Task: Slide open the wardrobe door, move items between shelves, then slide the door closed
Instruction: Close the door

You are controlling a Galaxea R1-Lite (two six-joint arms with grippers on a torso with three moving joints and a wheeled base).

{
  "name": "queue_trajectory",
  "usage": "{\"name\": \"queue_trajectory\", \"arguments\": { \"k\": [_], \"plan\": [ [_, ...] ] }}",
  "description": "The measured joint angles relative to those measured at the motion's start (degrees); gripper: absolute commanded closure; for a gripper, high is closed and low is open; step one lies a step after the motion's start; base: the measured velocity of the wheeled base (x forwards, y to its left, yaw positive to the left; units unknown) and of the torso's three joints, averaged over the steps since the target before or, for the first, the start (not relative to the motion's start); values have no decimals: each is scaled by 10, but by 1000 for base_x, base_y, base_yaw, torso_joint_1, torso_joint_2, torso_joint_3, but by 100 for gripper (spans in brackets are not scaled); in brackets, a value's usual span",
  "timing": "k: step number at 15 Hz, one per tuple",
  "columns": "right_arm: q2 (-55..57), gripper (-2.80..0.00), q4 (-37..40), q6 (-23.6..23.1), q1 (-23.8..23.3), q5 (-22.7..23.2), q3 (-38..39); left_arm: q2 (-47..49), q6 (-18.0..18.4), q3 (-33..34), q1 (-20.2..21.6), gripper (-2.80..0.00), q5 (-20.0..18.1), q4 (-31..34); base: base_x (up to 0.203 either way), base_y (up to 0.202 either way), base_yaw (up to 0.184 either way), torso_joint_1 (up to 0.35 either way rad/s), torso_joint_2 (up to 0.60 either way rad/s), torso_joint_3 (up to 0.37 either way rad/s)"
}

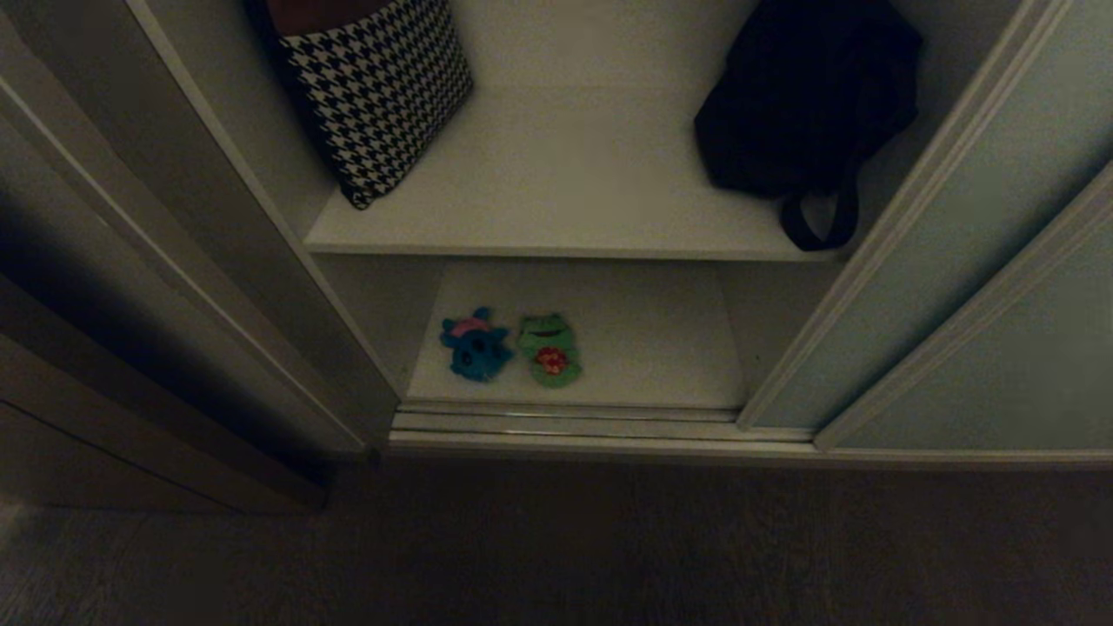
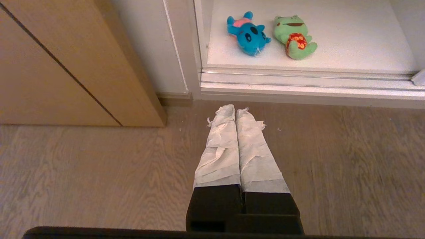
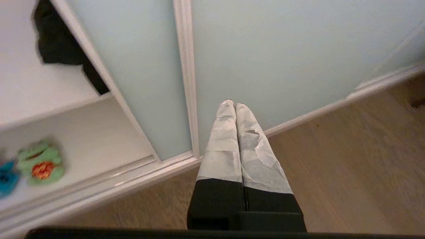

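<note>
On the lower white shelf (image 1: 643, 348), at seven o'clock, lie the teal-blue plush toy (image 1: 474, 345) and green plush toy (image 1: 549, 349), reachable past the slid-aside grey-green door (image 1: 983, 261); both grippers, left (image 2: 235, 111) and right (image 3: 234, 105), are closed empty.

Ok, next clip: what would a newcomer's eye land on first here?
Probably the two bright plush toys side by side on the lower shelf: a teal-blue toy and, to its right, a green toy. Next, the houndstooth cushion and black bag on the upper shelf, with the sliding wardrobe door open to the right. Both the left gripper and right gripper are shut, above the floor.
</note>
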Motion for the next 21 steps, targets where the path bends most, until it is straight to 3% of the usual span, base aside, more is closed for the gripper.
{"name": "queue_trajectory", "arguments": {
  "k": [2,5,9,11,16,21],
  "plan": [
    [27,0,-2,5,-55,52,-19,0,0,0,0,0,0,0,0,0,0,0,0,0],
    [66,0,-20,4,-179,183,-34,0,0,0,0,0,0,0,0,0,0,0,0,0],
    [117,0,-78,-2,-348,428,-26,0,0,0,0,0,0,0,0,0,0,0,0,0],
    [139,0,-95,-2,-384,524,-11,0,0,0,0,0,0,0,0,0,0,0,0,0],
    [185,0,-195,3,-394,615,34,0,0,0,0,0,0,0,0,0,0,0,0,0],
    [231,0,-224,1,-397,619,37,0,0,0,0,0,0,0,0,0,0,0,0,0]
  ]
}}
